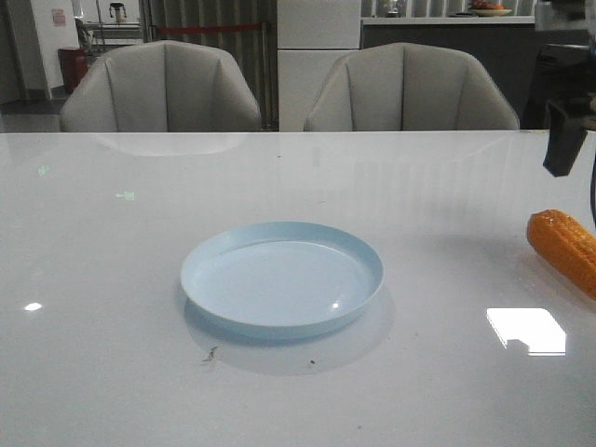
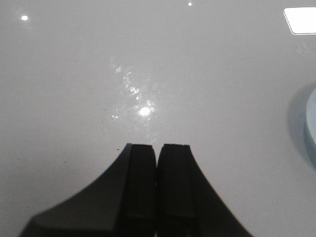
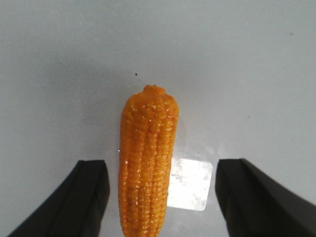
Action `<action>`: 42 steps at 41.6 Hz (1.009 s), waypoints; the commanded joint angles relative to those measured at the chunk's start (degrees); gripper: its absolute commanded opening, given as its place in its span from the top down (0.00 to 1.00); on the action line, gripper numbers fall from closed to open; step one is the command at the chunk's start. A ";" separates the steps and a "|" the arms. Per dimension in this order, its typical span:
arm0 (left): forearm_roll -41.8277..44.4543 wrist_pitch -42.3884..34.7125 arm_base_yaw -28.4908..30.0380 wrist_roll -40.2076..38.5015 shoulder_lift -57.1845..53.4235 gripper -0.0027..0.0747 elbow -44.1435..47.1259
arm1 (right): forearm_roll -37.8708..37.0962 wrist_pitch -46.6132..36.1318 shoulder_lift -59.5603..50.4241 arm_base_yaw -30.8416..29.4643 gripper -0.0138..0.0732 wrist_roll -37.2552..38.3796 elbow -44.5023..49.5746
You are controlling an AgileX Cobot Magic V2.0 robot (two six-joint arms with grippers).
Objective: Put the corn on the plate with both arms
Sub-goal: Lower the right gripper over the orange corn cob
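Note:
The pale blue plate [image 1: 282, 277] lies empty in the middle of the white table; its rim edge shows in the left wrist view [image 2: 311, 123]. The orange-yellow corn [image 1: 564, 248] lies on the table at the far right edge. In the right wrist view the corn [image 3: 147, 158] lies between the two wide-open fingers of my right gripper [image 3: 160, 170], closer to one finger, touching neither. Part of the right arm [image 1: 566, 135] shows above the corn. My left gripper [image 2: 158, 148] is shut and empty over bare table beside the plate.
Two grey chairs [image 1: 163, 88] stand behind the table's far edge. Bright light reflections [image 1: 526, 331] lie on the glossy tabletop near the corn.

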 commanded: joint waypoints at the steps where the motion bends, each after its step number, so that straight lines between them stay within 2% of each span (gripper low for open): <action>1: -0.86 -3.72 0.01 -0.03 -0.82 0.85 -1.61 | -0.71 0.50 -0.58 -0.23 0.19 -0.17 -2.05; 21: -0.86 -3.72 0.01 -0.03 -0.82 0.85 -1.61 | -0.41 1.37 5.82 -0.23 0.19 -0.17 -2.05; 42: -0.86 -3.72 0.01 -0.03 -0.82 0.85 -1.61 | 0.26 -0.83 7.68 -0.23 0.20 -0.17 -2.05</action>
